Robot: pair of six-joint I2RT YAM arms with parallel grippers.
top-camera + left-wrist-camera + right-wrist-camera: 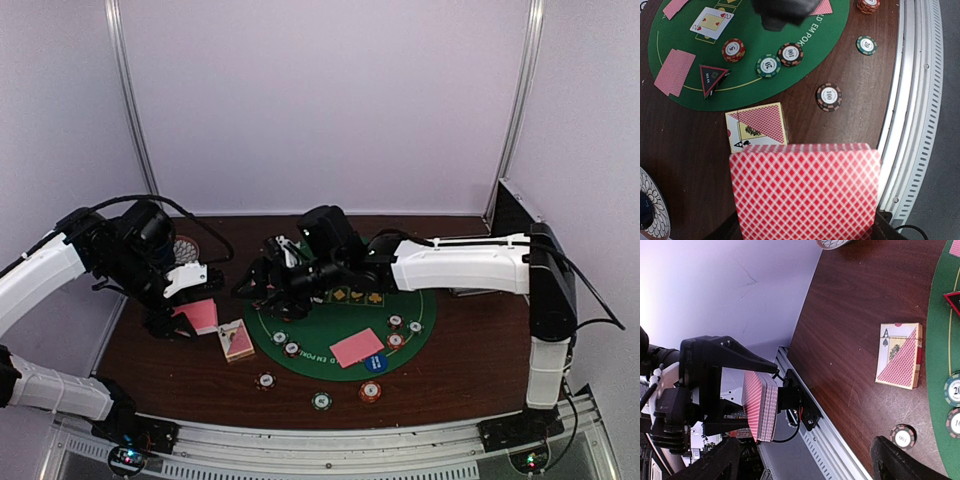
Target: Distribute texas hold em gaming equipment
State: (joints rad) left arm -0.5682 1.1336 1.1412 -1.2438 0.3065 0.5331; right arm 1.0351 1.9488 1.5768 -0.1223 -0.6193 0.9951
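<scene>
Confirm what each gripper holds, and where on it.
Left gripper: card deck, clamped by its two side edges. Right gripper: open, nothing held.

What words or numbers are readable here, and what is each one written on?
"EM POK": green mat, the rest of the wording hidden.
"100": dark chip on the bare table.
"5": red chip on the mat.
"A" with a spade: card box.
"2": face-up card.
The lettering on the triangular marker is too blurred to read.
</scene>
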